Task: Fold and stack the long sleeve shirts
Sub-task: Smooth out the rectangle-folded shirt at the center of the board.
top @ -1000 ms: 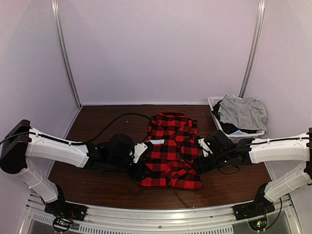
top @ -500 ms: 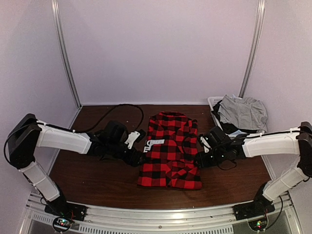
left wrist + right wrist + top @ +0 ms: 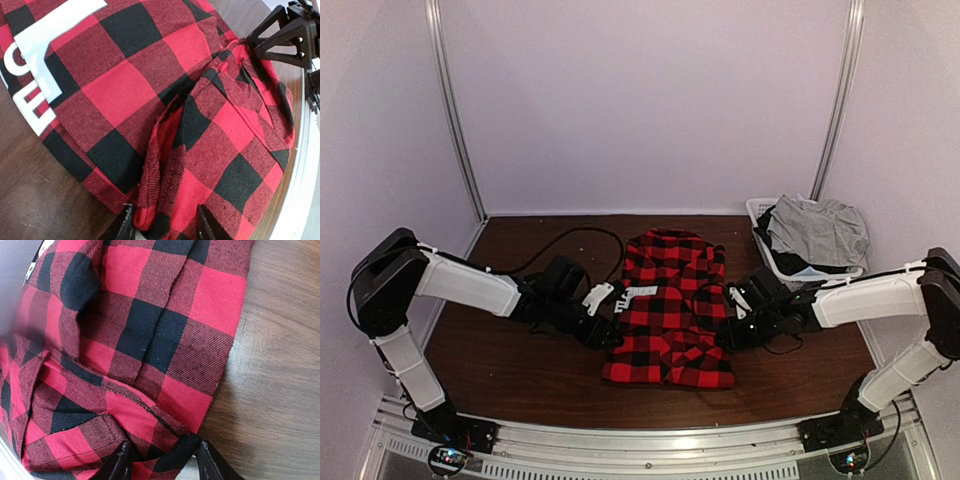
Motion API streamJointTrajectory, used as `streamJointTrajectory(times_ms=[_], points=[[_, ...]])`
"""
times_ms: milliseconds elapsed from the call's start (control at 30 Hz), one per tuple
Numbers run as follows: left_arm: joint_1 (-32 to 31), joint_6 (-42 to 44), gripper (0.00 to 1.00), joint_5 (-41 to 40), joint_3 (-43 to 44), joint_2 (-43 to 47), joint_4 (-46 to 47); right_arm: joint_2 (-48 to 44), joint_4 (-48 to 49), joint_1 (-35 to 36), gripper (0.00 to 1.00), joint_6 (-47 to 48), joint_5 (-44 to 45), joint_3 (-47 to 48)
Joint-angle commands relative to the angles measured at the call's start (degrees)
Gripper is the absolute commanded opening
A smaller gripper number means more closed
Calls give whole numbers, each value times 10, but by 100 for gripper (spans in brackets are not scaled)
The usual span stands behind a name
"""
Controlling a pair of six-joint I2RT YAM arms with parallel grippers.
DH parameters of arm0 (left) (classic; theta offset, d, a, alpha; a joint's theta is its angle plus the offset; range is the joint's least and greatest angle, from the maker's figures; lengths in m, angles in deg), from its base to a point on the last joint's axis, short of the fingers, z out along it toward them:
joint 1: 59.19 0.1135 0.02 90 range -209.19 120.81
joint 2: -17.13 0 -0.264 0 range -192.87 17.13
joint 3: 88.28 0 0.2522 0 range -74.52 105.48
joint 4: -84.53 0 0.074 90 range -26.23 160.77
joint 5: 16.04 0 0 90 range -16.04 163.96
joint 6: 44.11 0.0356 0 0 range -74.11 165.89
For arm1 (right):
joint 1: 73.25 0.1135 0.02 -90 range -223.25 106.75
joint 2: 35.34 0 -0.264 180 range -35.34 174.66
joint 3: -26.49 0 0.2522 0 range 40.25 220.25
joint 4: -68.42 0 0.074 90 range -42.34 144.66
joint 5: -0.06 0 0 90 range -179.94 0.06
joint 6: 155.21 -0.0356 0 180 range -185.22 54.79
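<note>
Jaws, left and right, are closing on the flannel shirt [image 3: 667, 300] (opposite side edges).

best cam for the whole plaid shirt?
Top external: the whole flannel shirt is in frame, folded on the table. Left wrist shows only a close-up of part of the shirt; right wrist only an edge and its folds.

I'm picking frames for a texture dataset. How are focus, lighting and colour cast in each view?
Top external: dim, lilac cast on the walls; the flannel shirt reads clearly but softly. Left wrist: weave crisp, evenly lit; the left gripper's fingertips are dark and blurred. Right wrist: weave and the table grain sharp; a grey out-of-focus smear covers the upper left.
</note>
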Motion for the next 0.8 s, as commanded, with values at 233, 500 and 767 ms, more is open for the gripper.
streamJointTrajectory(times_ms=[233, 500, 767], points=[[3, -4, 21, 30, 11, -10, 38, 19, 34, -3, 25, -5, -22, -9], [4, -1, 0, 37, 13, -7, 42, -16, 7, -3, 0, 3, -10, -1], [3, 1, 0, 23, 30, 29, 16, -65, -36, -2, 0, 28, 6, 32]])
